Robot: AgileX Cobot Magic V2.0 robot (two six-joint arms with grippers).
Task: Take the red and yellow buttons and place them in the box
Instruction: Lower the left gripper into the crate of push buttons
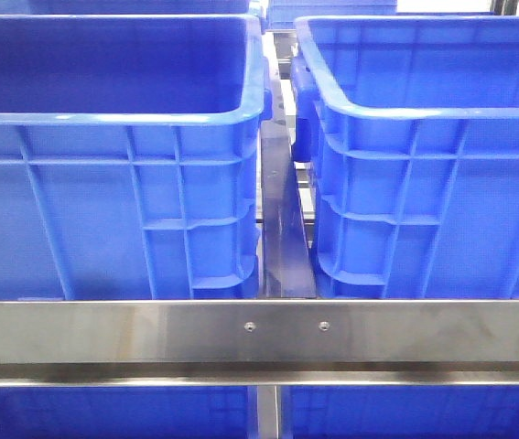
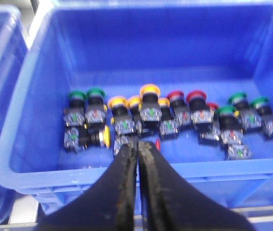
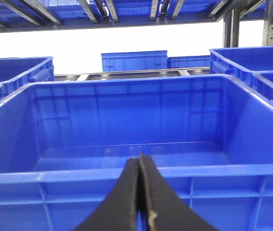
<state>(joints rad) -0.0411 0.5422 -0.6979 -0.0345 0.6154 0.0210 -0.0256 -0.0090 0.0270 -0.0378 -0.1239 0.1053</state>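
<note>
Left wrist view: yellow buttons (image 2: 126, 111) lie just beyond closed left jaws.

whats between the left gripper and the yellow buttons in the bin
In the left wrist view, the near wall of the blue bin stands between the shut left gripper and the yellow buttons. Past that wall, only a short strip of bin floor and one small switch block.

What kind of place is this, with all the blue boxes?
Probably a factory or warehouse sorting station. Big blue plastic crates sit on a metal rack, one crate holds a pile of push buttons, and more crates stand on shelving behind.
</note>
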